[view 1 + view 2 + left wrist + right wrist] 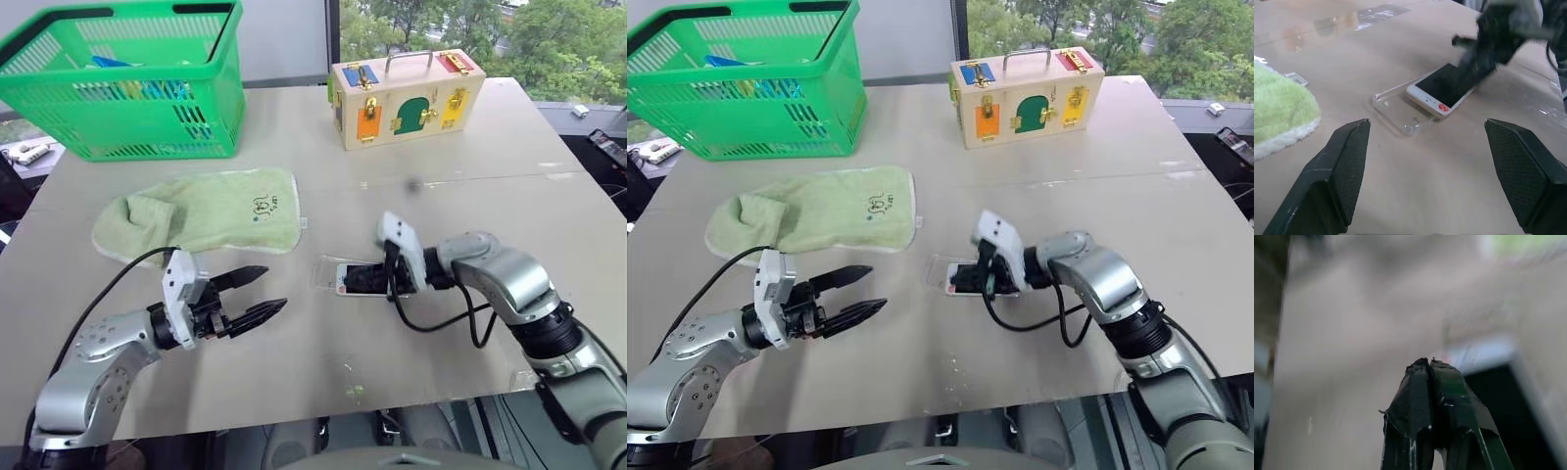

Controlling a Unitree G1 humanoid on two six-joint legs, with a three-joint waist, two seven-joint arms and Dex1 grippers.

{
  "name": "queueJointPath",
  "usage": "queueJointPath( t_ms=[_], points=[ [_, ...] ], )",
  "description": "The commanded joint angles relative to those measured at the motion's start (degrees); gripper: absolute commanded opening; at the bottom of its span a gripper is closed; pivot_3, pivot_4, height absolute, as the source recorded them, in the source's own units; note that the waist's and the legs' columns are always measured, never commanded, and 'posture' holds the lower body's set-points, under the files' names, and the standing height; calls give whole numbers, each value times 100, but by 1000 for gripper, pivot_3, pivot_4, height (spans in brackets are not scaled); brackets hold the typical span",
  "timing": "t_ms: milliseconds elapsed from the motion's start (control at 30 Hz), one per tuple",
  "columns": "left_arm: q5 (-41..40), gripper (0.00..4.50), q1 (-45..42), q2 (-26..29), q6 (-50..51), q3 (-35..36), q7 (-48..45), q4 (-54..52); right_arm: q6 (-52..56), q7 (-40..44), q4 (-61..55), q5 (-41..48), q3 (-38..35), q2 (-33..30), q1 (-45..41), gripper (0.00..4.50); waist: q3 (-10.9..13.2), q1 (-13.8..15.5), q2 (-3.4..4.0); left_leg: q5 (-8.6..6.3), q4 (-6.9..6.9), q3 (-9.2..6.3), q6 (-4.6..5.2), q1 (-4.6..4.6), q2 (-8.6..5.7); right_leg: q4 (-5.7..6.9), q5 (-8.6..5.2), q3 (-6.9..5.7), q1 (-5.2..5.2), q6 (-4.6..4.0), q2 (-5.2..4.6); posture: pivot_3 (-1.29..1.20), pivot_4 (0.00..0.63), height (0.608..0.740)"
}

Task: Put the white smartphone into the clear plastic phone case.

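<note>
Here, we found the right gripper [364, 282] with its two fingers pressed together into a single point, holding nothing, the tip moving fast just above the white smartphone [1442, 92]. We judged that closed posture deliberate: a shut pair of fingers serves as a blunt pusher for seating or sliding the phone, not for lifting it. The right wrist view confirmed the joined tips, with the dark glass just beyond them.

The phone lay flat on the table [451, 147], near the middle of the head views, its white end with a small red mark pointing toward nine o'clock. That end overlapped the clear plastic phone case [1393, 105], whose rim and rounded corners projected beyond the phone toward nine o'clock. We judged the phone only partly seated, riding over the shell and not dropped within its rim; how far the covered end sat in the case we could not tell.

The left gripper [253, 296] hung over the table with its fingers spread wide and empty, pointing at three o'clock toward the case and well apart from it. We took this as a standby to brace the shell.

Farther out, a green cloth [211, 213] lay at eleven o'clock from the phone, a green basket [127, 73] beyond it, and a wooden latch box [407, 98] at twelve o'clock.
</note>
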Motion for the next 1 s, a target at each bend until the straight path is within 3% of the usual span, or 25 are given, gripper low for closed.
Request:
queueJointPath(
  t_ms=[33, 200, 500, 800, 900, 1000],
  points=[
    [5, 3849, 35, 77, -103, 93, -110, -13, -52, 146, -145, -113, 277, -135, -60, 20, 3, -4, -3, 0, 2, 0, 0, 1, 0, 1, 0, 0, 0, 0, 0, 0, 150, 740],
    [19, 3849, 41, 104, -115, 112, -160, 23, -249, 67, 132, -435, 575, -98, -167, 20, 7, -3, -5, 0, 8, -2, 0, 0, 1, 5, 0, -2, 0, 0, 1, 0, 150, 740],
    [41, 3849, 138, 97, -192, 148, -226, 52, -305, -58, 289, -462, 393, 212, -303, 20, 7, -7, -7, 0, 10, -3, 0, 4, 5, 15, 0, -1, 0, -1, 5, 0, 150, 740],
    [124, 3849, 68, 73, -321, 50, -250, 258, 120, -221, -325, 310, -558, 427, -206, 20, 18, 8, -11, 0, 11, -3, -1, -1, 3, 13, 4, -1, 0, 5, 2, 0, 150, 740],
    [153, 3849, 13, 59, -331, -4, -241, 285, -5, -641, -264, 111, -713, 546, -249, 20, 18, 6, -11, 0, 11, -4, -1, -1, 3, 12, 11, -2, 0, 17, 2, 0, 150, 740],
    [171, 3849, -71, 48, -302, -58, -234, 279, -334, -865, 167, -433, -303, 472, -322, 20, 19, 4, -11, 0, 12, -1, -1, 0, 2, 13, 11, -2, 0, 17, 2, 0, 150, 740]
  ],
)
